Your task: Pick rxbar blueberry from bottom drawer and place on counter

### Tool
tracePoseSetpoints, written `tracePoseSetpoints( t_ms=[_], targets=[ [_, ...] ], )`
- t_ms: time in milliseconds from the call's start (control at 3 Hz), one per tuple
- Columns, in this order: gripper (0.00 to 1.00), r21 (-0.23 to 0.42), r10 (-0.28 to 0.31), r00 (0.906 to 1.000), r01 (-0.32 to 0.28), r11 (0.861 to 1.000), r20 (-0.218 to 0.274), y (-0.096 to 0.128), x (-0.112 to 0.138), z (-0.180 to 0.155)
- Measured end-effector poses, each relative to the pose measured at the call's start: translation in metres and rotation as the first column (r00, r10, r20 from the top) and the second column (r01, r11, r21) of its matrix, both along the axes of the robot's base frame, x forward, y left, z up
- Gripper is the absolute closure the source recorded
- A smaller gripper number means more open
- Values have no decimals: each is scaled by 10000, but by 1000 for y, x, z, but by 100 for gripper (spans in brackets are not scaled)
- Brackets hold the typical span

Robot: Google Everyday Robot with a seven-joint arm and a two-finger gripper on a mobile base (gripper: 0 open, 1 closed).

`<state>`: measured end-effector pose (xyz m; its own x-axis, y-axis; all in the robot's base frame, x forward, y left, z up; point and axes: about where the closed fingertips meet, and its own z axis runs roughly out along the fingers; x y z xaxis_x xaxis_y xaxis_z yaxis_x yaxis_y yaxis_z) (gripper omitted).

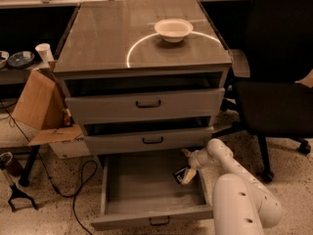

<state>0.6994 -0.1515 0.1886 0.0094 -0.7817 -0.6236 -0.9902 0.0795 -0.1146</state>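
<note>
The bottom drawer [146,192] is pulled out, its grey floor showing. The rxbar blueberry [180,175], a small dark bar with pale marks, is at the drawer's right side near the back. My gripper [185,174] reaches in from the right on the white arm and sits right at the bar. The counter [102,38] is the glossy grey-brown top with a white arc.
A white bowl [173,29] stands on the counter at the back right. Two upper drawers [146,104] are slightly open. A black office chair [279,97] stands to the right. A cardboard box [41,106] and cables lie on the floor to the left.
</note>
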Motion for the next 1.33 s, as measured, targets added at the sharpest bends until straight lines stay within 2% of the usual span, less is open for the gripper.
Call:
tracePoseSetpoints(
  t_ms=[333,667,1333],
  targets=[
    [0,214,-400,9987,394,9990,305,-11,13,-9],
    [0,241,-646,9974,638,9977,331,-17,19,-18],
    [0,42,-689,9976,689,9976,-4,-20,17,-33]
  ],
)
